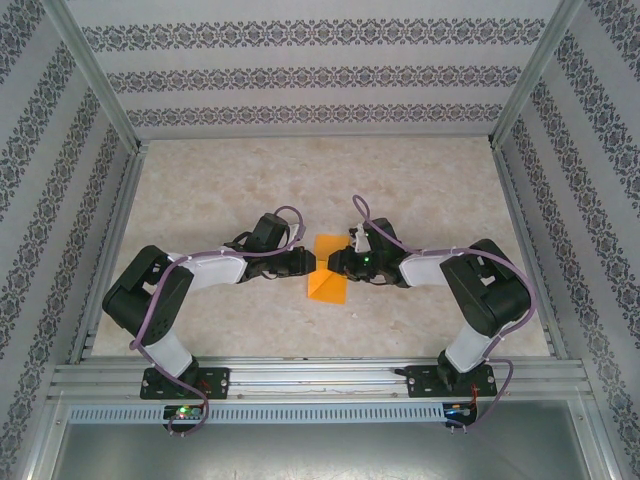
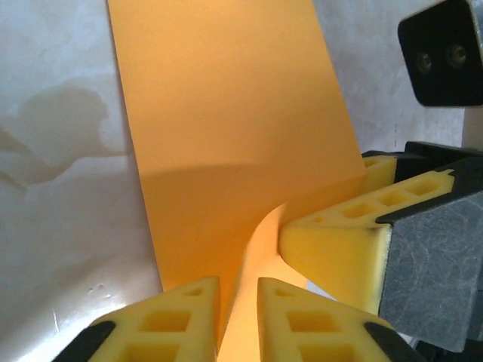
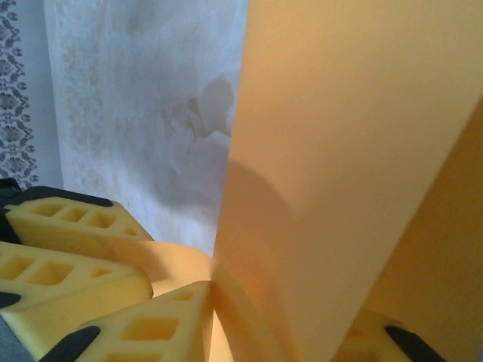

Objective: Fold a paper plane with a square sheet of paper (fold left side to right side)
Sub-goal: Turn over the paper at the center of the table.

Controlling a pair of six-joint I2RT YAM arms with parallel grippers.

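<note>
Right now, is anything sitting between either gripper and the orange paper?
Nothing visible stands in the way. The paper runs between the fingers of the left gripper and between those of the right gripper, and the two grippers meet over it.

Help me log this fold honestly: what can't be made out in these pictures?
Top view: middle of the paper, covered by the left tool and right tool meeting over it.
Left wrist view: paper's far edge, cut by the frame top; near end, behind the fingers.
Right wrist view: paper's outline, running off top and right edges.
Both wrist views: whether either tool grips it.
</note>
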